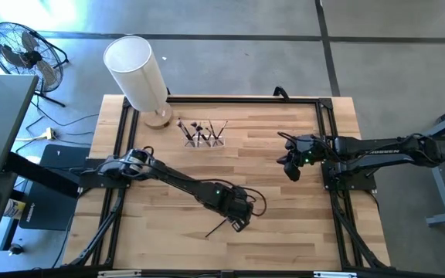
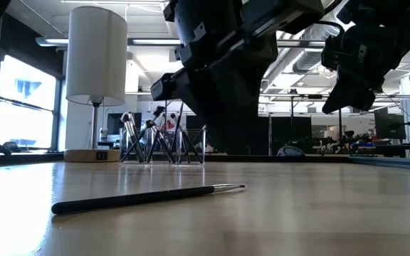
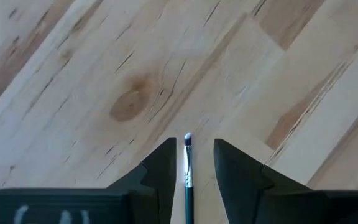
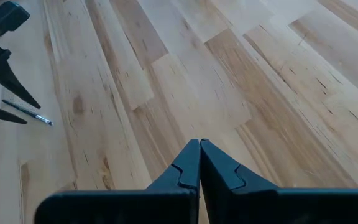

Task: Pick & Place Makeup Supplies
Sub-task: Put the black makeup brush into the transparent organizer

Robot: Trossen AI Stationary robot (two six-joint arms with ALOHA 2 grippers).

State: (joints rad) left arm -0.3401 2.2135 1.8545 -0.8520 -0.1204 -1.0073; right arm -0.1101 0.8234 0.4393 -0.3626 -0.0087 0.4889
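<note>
Left tool (image 3: pixel 193 163): I see its fingers (image 3: pixel 160 168) standing apart over the table (image 1: pixel 284 224), at about 6 o'clock from the table's centre in the high view.
Loose brush (image 2: pixel 148 197): it lies flat on the wood, its slim dark handle running between the left tool's parted fingers and its small tip just beyond them; I see no finger touching it.
Other brushes (image 1: pixel 202 133): they stand bunched in a clear holder (image 1: pixel 204 141) at about 12 o'clock, beside the white cylinder (image 1: pixel 136 71).
Right tool (image 4: pixel 199 163): its fingers are pressed together with nothing between them, held above the table at about 3 o'clock.
Hidden: in the wrist view most of the loose brush's handle runs out of the picture's bottom edge; in the high view the left tool covers the tip end.
Hard to make out: I cannot count the brushes in the holder.
</note>
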